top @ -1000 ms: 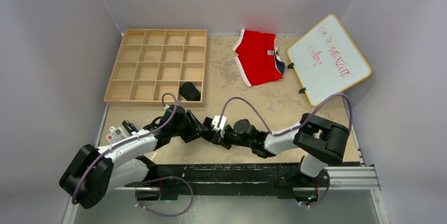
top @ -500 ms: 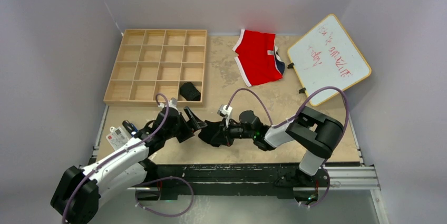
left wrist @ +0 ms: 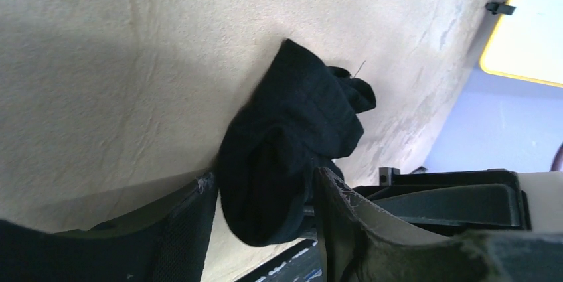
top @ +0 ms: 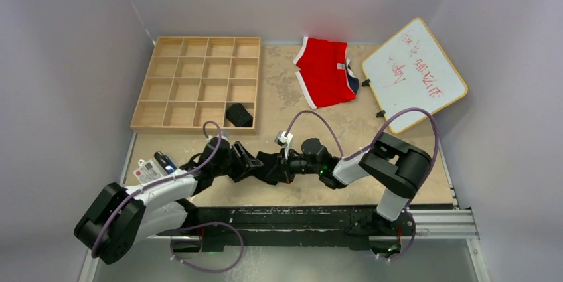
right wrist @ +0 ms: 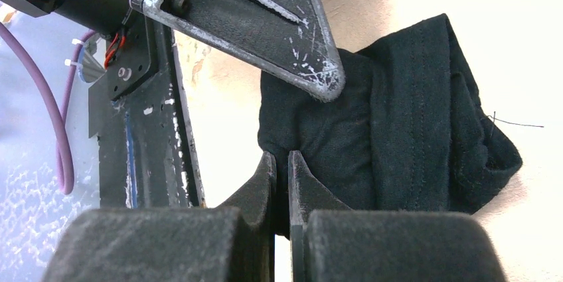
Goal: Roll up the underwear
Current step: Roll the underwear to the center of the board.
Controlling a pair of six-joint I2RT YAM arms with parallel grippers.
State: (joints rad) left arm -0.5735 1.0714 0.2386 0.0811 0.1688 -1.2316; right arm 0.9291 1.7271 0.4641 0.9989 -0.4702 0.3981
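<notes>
Lying on the desk (top: 332, 129) near its front edge, about midway between the two arms: black underwear (top: 269, 166), finely ribbed, bunched into a loose, thick fold rather than a tidy roll.

As for the left jaws: roughly half apart, set either side of one end of the bundle, with cloth filling the gap and touching both inner faces. Still closing on it, as far as can be told; how hard, not clear. In the right wrist view, one left finger (right wrist: 265, 23) lying across the upper edge of the cloth.

As for the right jaws: all but together, only a sliver between them, tips right up against the opposite edge of the same bundle. Touching the cloth; whether a thin fold is pinched between them, impossible to tell.

Further back, in the wooden tray (top: 197, 127), nearest row, right-hand compartment: a second black pair (top: 239, 115), folded small. Well apart from both, at the back of the desk: red briefs (top: 324, 73) spread flat, and just beside them a whiteboard (top: 413, 73) set askew.
</notes>
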